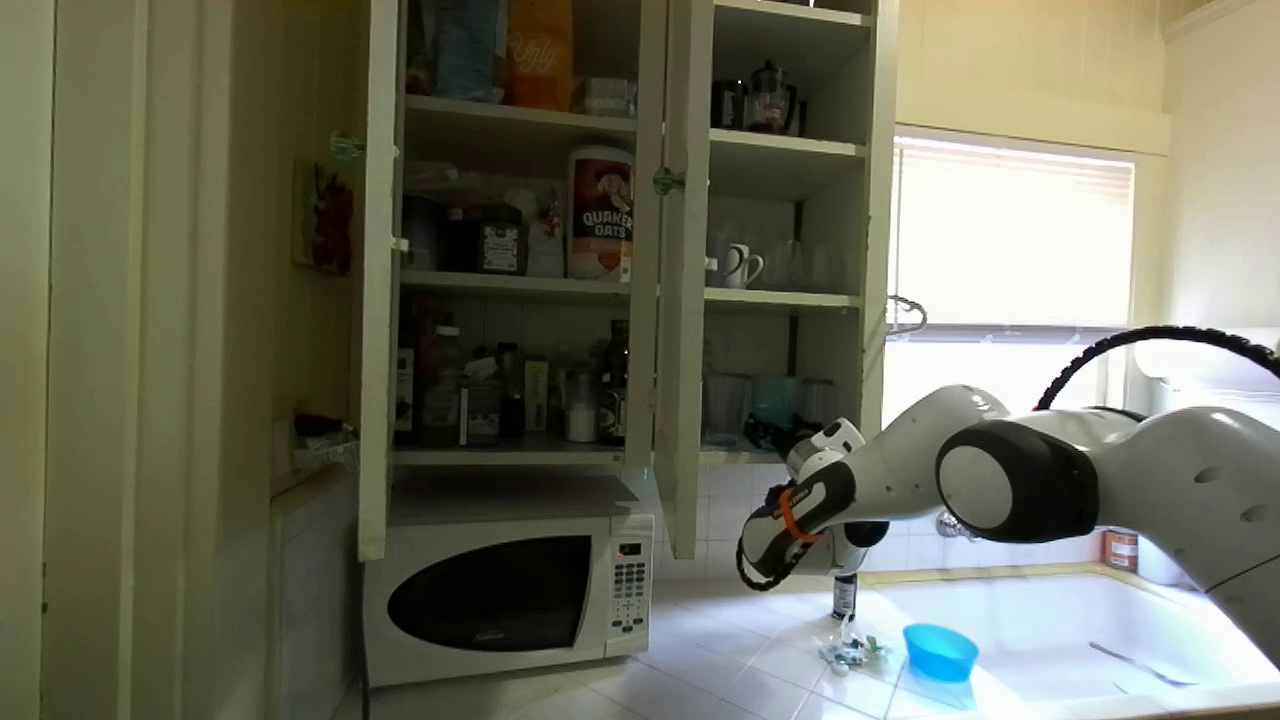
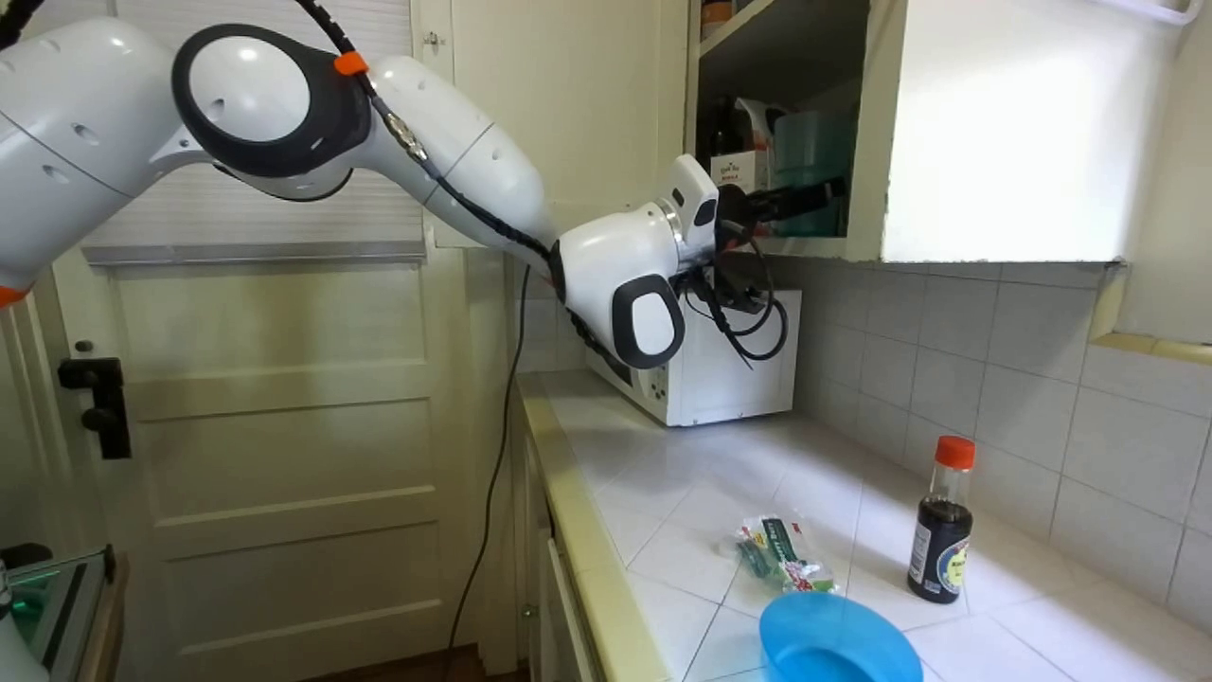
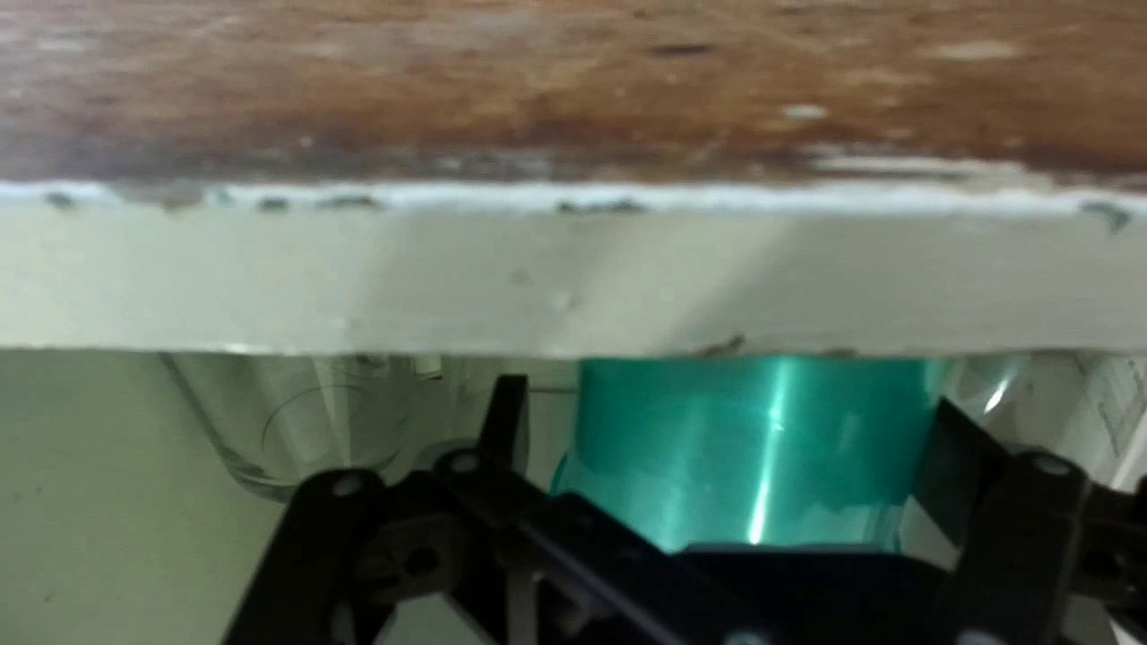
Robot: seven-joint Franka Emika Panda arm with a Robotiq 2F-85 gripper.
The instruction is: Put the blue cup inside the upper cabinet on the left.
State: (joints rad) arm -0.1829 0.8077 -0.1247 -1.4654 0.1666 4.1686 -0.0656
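The tool (image 3: 730, 408) stands spread apart, astride a teal tumbler (image 3: 748, 448) in the glassware bay (image 1: 785, 299), not visibly gripping it. The blue bowl (image 1: 941, 655) sits well below the tool on the counter (image 1: 700, 660). The task therefore looks undone: grasping, lifting and setting the teal tumbler inside the upper cabinet (image 1: 515, 287), one bay over from the tool, all remain.

there are two upper cabinet bays (image 1: 515, 458), one microwave (image 1: 510, 590), one sky-blue bowl (image 1: 940, 655) and one sink (image 1: 1050, 612).
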